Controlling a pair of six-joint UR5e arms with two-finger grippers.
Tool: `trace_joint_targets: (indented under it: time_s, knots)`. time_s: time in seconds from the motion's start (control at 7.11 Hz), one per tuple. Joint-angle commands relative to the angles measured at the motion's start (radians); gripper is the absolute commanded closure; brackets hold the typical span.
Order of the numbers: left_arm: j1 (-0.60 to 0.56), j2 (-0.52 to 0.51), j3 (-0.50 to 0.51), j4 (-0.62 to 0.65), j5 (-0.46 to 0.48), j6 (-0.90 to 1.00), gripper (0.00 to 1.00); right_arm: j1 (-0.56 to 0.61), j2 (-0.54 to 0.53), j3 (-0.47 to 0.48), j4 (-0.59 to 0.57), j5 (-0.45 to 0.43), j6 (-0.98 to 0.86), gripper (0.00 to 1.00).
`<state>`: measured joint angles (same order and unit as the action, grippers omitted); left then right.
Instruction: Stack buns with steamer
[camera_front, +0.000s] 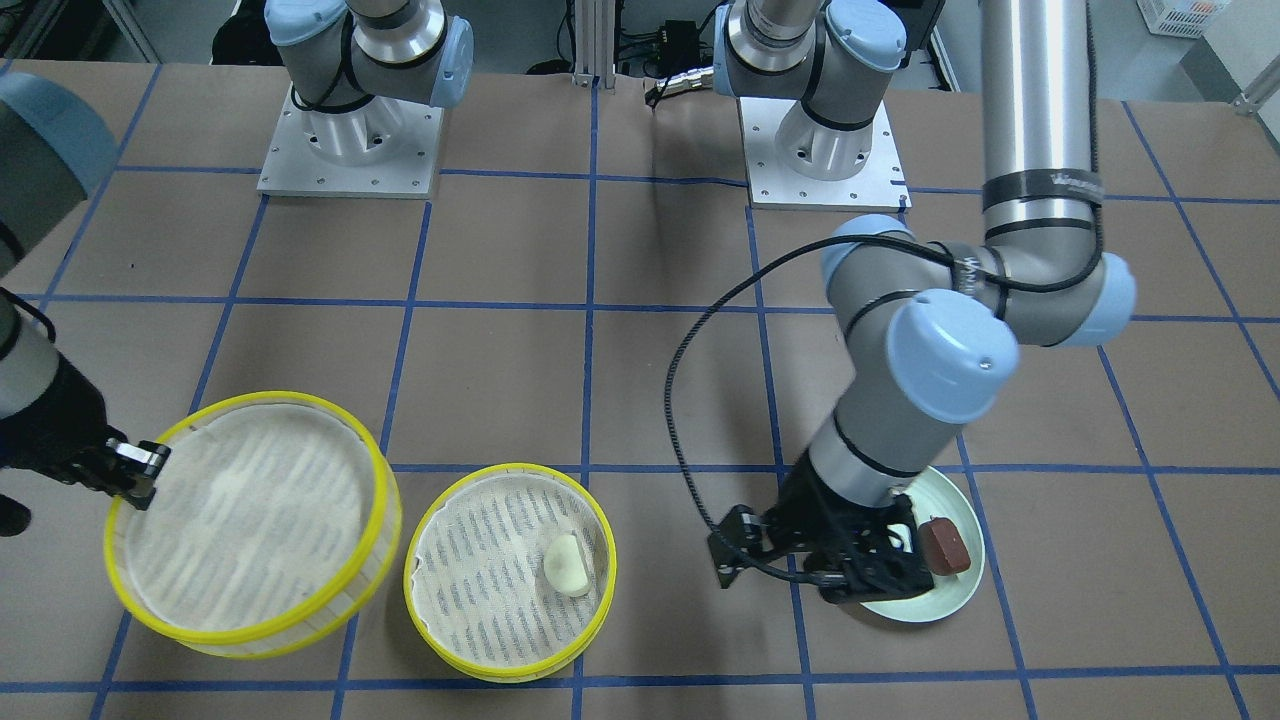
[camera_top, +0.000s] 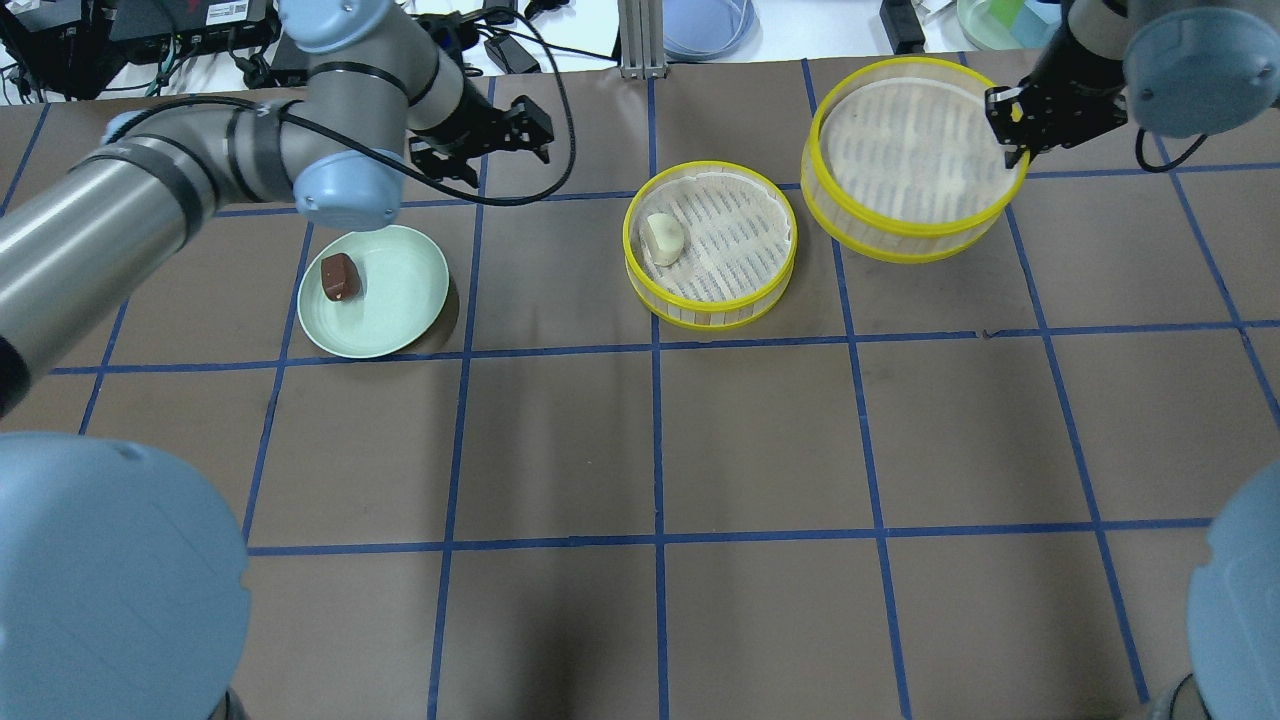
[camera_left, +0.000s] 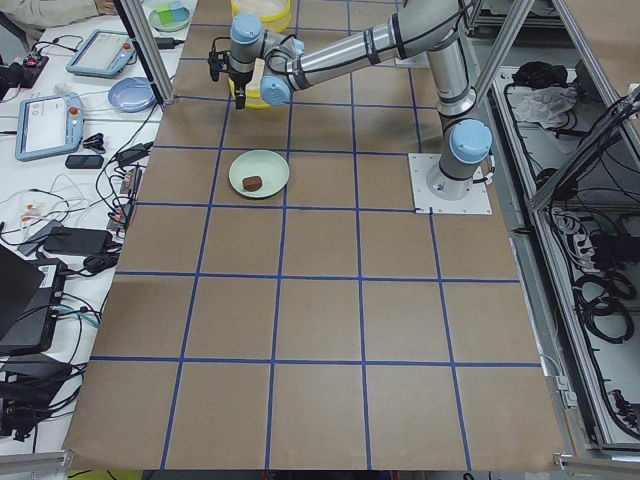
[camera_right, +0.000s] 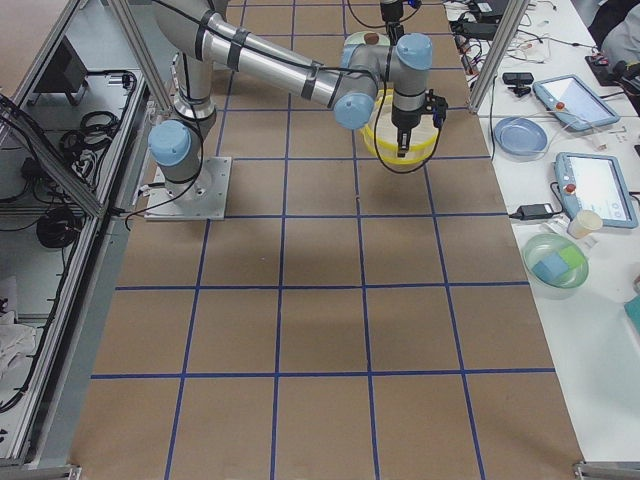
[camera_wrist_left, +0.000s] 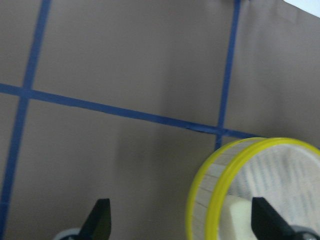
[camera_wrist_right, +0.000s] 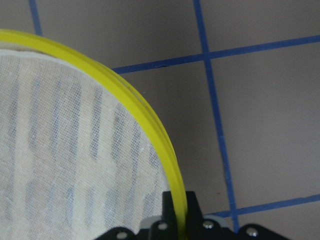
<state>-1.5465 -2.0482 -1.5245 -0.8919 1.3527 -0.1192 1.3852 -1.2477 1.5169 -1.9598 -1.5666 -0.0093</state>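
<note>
Nearest on the brown table, out to the left, sat the green plate with the dark brown bun lying on its left part. A little farther and to the right of centre, one steamer tier rested flat on the table, and the white bun lay inside it on the cloth against its left wall. Beyond the plate, the left gripper hung in the air with its fingers spread apart and nothing between them. At the far right, just beside the first tier, was the second steamer tier, which was empty, slightly tilted and seemingly lifted off the table. The right gripper was clenched on its yellow rim at the right edge, one finger inside and one outside.
</note>
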Motion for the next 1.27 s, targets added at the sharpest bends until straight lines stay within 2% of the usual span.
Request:
trace_joint_targets:
  time_s: [0.0, 0.14, 0.28, 0.42, 0.84, 0.99, 1.13]
  knots:
    - [0.142, 0.025, -0.013, -0.093, 0.104, 0.224, 0.00, 0.162, 0.013, 0.012, -0.014, -0.001, 0.193, 1.00]
    - [0.164, 0.023, -0.019, -0.142, 0.249, 0.293, 0.00, 0.211, 0.040, 0.019, -0.034, 0.005, 0.228, 1.00]
    - [0.192, 0.019, -0.043, -0.198, 0.279, 0.302, 0.00, 0.251, 0.066, 0.028, -0.065, -0.001, 0.276, 1.00]
    - [0.221, 0.002, -0.092, -0.206, 0.264, 0.302, 0.00, 0.255, 0.088, 0.049, -0.091, -0.001, 0.288, 1.00]
    - [0.221, -0.052, -0.103, -0.156, 0.261, 0.267, 0.02, 0.255, 0.119, 0.060, -0.145, 0.000, 0.288, 1.00]
    - [0.221, -0.061, -0.103, -0.125, 0.187, 0.236, 0.06, 0.255, 0.119, 0.060, -0.152, 0.002, 0.292, 1.00]
    - [0.221, -0.076, -0.097, -0.116, 0.168, 0.221, 0.10, 0.255, 0.122, 0.060, -0.165, 0.005, 0.293, 1.00]
